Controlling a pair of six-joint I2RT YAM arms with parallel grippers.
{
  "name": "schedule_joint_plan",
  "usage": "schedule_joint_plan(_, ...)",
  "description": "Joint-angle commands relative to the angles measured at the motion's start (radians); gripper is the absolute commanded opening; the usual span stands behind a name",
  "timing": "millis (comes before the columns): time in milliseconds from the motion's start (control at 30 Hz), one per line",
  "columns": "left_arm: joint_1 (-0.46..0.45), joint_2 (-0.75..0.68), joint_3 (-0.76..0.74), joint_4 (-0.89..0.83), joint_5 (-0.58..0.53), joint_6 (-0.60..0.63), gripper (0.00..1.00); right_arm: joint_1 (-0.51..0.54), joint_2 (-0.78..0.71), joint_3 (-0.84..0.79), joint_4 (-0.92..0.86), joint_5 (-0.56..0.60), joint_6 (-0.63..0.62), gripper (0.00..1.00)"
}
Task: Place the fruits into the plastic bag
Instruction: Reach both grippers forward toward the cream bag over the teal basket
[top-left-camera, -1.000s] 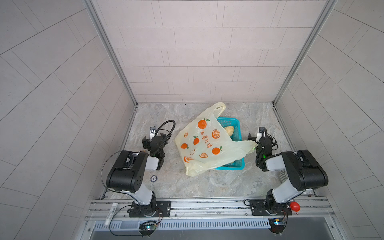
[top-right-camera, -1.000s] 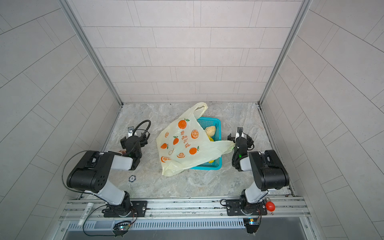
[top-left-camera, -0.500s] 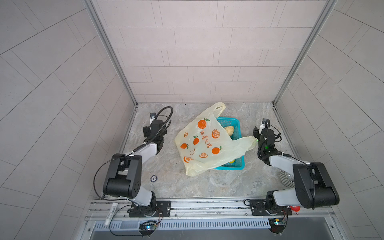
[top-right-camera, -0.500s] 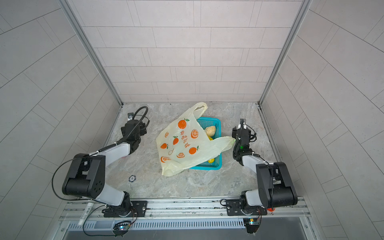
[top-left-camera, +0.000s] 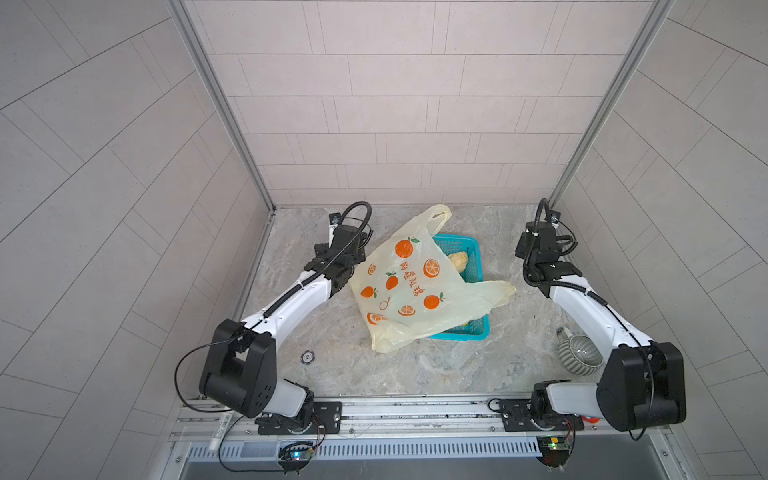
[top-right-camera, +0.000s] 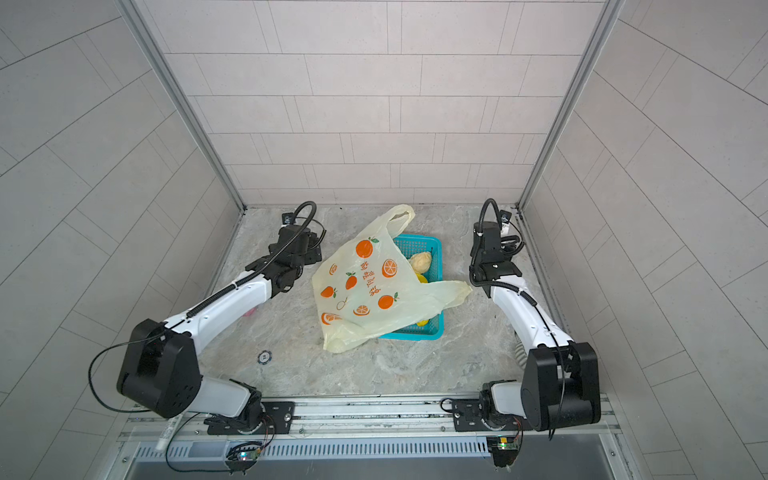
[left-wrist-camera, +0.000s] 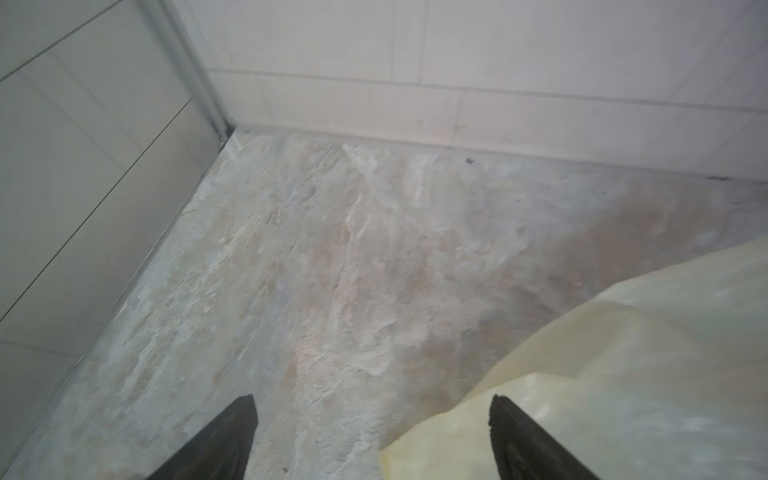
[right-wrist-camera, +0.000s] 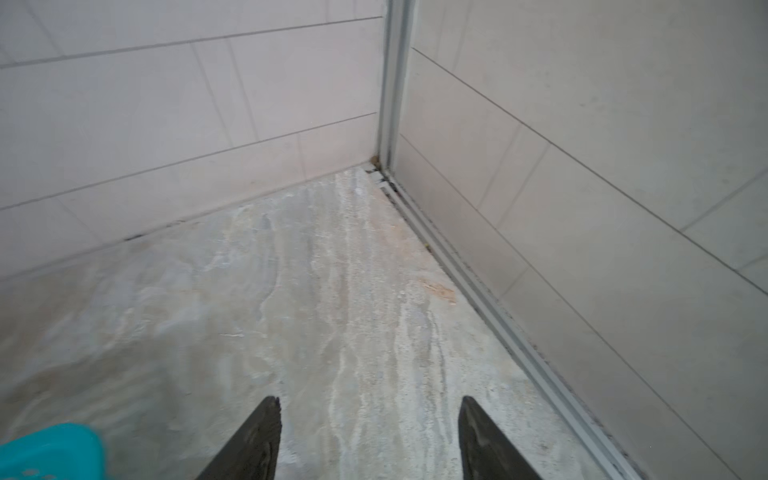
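The plastic bag (top-left-camera: 411, 286) (top-right-camera: 370, 286), pale yellow with printed oranges, lies draped over the left part of a teal basket (top-left-camera: 471, 259) (top-right-camera: 434, 253). In the basket a pale beige fruit (top-left-camera: 458, 261) (top-right-camera: 420, 261) and yellow fruit (top-right-camera: 421, 278) show; other fruits are hidden by the bag. My left gripper (left-wrist-camera: 372, 401) is open and empty just left of the bag (left-wrist-camera: 623, 374), one finger over its edge. My right gripper (right-wrist-camera: 370, 401) is open and empty over bare floor right of the basket (right-wrist-camera: 50, 453). Both point toward the back wall.
A grey ribbed bowl (top-left-camera: 579, 353) sits on the floor beside the right arm. A small round disc (top-left-camera: 308, 356) (top-right-camera: 264, 356) lies front left, and something pink (top-right-camera: 249, 311) peeks from under the left arm. Tiled walls close in the back and both sides.
Both arms have unfolded from near the front rail and stretched toward the back, each alongside the bag and basket. The bag and basket have not moved.
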Motion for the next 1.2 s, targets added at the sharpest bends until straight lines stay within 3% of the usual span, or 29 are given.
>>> schedule_joint_plan(0, -0.078, 0.023, 0.113, -0.206, 0.123, -0.092, 0.92, 0.082, -0.027, 0.064, -0.207, -0.201, 0.054, 0.63)
schedule_joint_plan(133, -0.201, 0.147, 0.343, -0.365, 0.282, -0.116, 0.92, 0.167, -0.058, 0.013, -0.208, -0.411, 0.127, 0.63)
schedule_joint_plan(233, -0.283, 0.252, 0.519, -0.493, 0.324, -0.111, 0.92, 0.181, -0.077, -0.041, -0.186, -0.577, 0.178, 0.63)
schedule_joint_plan(300, -0.319, 0.310, 0.609, -0.556, 0.346, -0.117, 0.93, 0.183, -0.103, -0.077, -0.173, -0.622, 0.192, 0.63)
schedule_joint_plan(500, -0.393, 0.467, 0.829, -0.700, 0.313, -0.075, 0.98, 0.183, -0.195, -0.136, -0.233, -0.560, 0.134, 0.63)
schedule_joint_plan(833, -0.417, 0.676, 1.118, -0.941, 0.241, -0.011, 1.00, 0.201, -0.217, -0.158, -0.230, -0.604, 0.089, 0.63)
schedule_joint_plan(1167, -0.420, 0.768, 1.226, -0.957, 0.200, -0.016, 1.00, 0.262, -0.225, -0.164, -0.227, -0.547, 0.063, 0.63)
